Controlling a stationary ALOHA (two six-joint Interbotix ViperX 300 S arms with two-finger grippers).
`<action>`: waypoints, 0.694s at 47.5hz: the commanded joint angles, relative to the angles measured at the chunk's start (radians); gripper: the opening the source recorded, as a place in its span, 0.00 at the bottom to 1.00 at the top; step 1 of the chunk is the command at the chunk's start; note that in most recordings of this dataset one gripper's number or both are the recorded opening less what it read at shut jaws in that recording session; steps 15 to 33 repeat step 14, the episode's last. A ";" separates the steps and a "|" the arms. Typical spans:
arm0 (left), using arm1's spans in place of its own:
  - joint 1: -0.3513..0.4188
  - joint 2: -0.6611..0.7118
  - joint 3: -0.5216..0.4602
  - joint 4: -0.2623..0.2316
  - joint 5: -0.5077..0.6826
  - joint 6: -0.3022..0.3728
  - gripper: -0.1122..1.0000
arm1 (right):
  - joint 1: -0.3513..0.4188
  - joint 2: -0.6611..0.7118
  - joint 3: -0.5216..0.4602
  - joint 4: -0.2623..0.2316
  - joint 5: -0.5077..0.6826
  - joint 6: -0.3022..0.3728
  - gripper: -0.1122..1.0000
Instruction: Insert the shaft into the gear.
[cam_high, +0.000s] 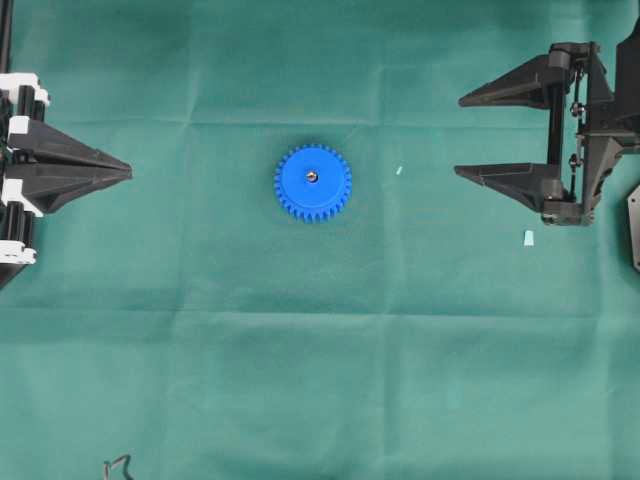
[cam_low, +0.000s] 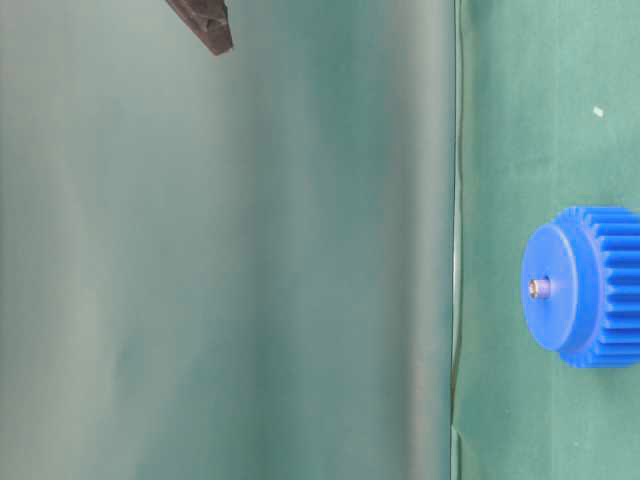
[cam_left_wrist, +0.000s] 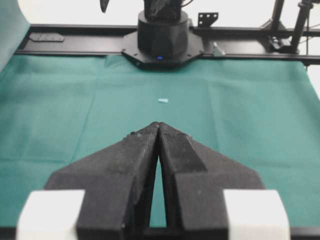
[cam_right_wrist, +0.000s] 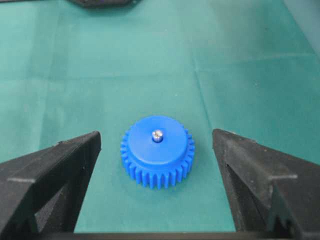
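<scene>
step: insertion looked done | shaft (cam_right_wrist: 157, 135) sat upright in gear (cam_right_wrist: 157, 151) centre hole, mid-bench | right gripper (cam_high: 458, 135) jaws wide apart, clear of gear | left gripper (cam_high: 127, 172) jaws together, parked | next: probably just verify seating, no regrasp

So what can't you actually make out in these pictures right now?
- Tiny silvery metal shaft: how far down it sits is hidden inside the bright blue plastic toothed gear, every view.
- Gear's far side: cut off at the table-level frame's edge.
- Small pale scrap: too small to identify, overhead.
</scene>
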 joint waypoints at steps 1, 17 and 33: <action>-0.002 0.003 -0.025 0.002 -0.003 0.000 0.10 | 0.000 0.000 -0.012 0.003 -0.011 0.000 0.95; -0.002 0.003 -0.025 0.002 -0.003 0.000 0.10 | 0.000 0.009 -0.012 0.003 -0.011 0.000 0.95; -0.002 0.003 -0.025 0.002 -0.003 0.000 0.10 | 0.000 0.009 -0.012 0.003 -0.011 0.000 0.95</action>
